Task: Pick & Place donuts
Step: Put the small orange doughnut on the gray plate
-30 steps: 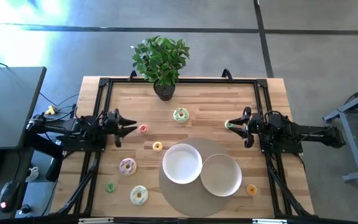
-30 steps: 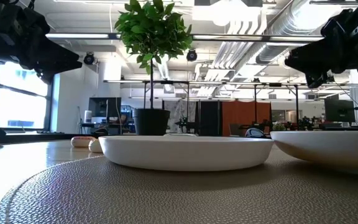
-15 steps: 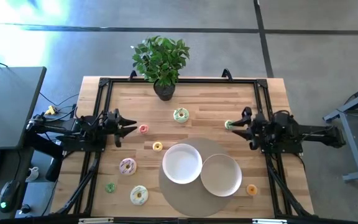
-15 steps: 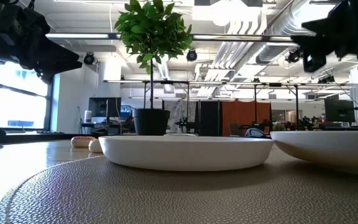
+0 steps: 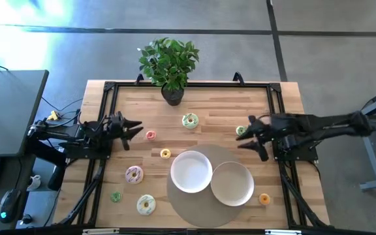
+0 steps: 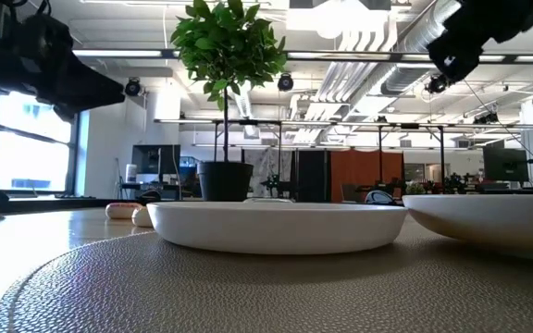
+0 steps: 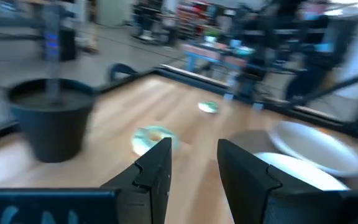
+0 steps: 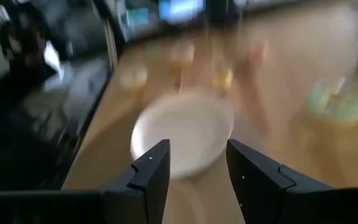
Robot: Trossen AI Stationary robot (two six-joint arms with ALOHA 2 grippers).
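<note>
Right gripper [image 5: 251, 138], open and empty, has swung out from our desk [image 5: 220, 104] edge, beside the small green-iced toy donut [image 5: 241, 130], apparently readying a pick; left gripper [image 5: 134, 127], open, near the pink donut [image 5: 151, 135].

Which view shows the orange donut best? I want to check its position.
The high view: the orange donut lies beside the right plate, unobstructed. The low view doesn't show it; the left wrist view shows only a bit of it behind the plate; the right wrist view is too blurred.

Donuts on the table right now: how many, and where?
8, all off the plates: green-white, small green, small pink, small yellow, big pink, small green, cream, orange. None seem hidden.
</note>
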